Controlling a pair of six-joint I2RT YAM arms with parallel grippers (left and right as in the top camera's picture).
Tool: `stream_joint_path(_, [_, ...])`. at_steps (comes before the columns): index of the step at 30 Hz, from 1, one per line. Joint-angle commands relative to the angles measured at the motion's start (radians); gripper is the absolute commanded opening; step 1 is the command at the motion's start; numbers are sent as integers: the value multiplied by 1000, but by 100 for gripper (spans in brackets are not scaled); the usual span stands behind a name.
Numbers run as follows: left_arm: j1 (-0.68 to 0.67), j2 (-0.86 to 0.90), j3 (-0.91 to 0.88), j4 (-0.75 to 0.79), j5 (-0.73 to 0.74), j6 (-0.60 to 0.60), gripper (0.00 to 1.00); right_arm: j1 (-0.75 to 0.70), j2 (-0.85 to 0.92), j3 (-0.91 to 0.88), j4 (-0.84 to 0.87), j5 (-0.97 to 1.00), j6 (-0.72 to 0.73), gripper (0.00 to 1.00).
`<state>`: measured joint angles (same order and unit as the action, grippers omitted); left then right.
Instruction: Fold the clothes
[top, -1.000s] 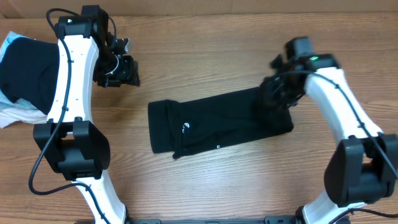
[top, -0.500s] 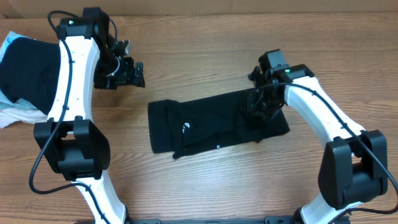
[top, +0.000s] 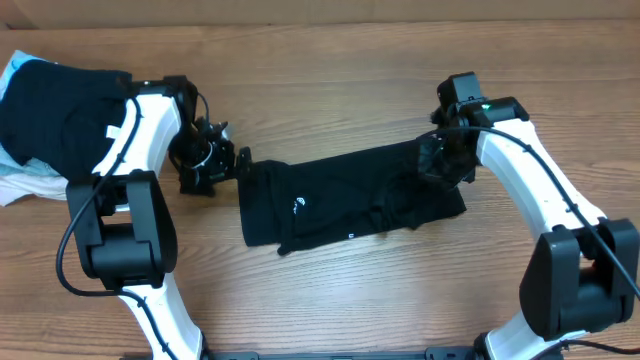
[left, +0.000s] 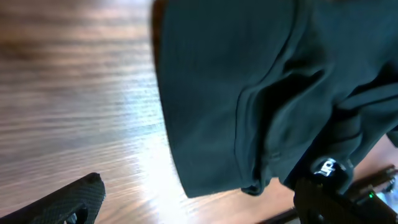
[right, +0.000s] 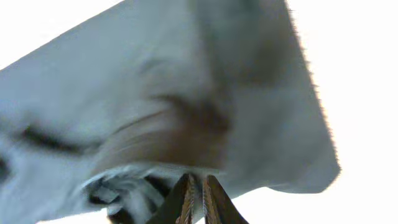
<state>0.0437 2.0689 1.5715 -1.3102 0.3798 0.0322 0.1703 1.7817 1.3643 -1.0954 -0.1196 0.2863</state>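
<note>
Garment: black, lying flat at the centre of the overhead frame, long axis running left to right and tilted up slightly toward the right. Left end squared off, with a small white mark near it. Right end bunched and creased.

Left wrist view: garment fills the upper right of the frame, its hemmed corner low in the middle, with a stitched seam and a fold ridge visible.

Right wrist view: garment blurred and reads dark slate grey. A raised fold sits just above the fingertips.

Left gripper: just beside the garment's left edge, at its upper left corner, low over the table. In its own view the left gripper is spread wide. One of its fingers is at lower left over bare wood, the other at lower right over cloth, and the garment's corner lies between them. Nothing is pinched.

Right gripper: on the garment's upper right end, where the cloth is bunched. In its own view the right gripper has its fingers pressed together, only a thin line between the tips. The tips meet the cloth's lower edge. Whether cloth is caught between them cannot be told.

Clothes pile: upper left of the overhead frame, dark cloth on white, well apart from the garment.
</note>
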Motion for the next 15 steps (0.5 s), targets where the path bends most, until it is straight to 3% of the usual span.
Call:
stream_joint_path(1, [2, -3, -41, 7, 37, 17, 100, -26, 47, -62, 33, 122, 134, 10])
stream_joint_path(5, [2, -3, -63, 23, 37, 17, 100, -39, 76, -113, 118, 31, 101, 10])
stream_joint_path(11, [2, -3, -64, 52, 37, 17, 100, -16, 80, -155, 425, -562, -170, 8])
stream_joint_path(13, [2, -3, -64, 57, 37, 17, 100, -8, 80, -151, 562, -726, -185, 9])
stream_joint_path(15, [2, -3, -64, 56, 37, 17, 100, -8, 80, -125, 604, -743, -136, 8])
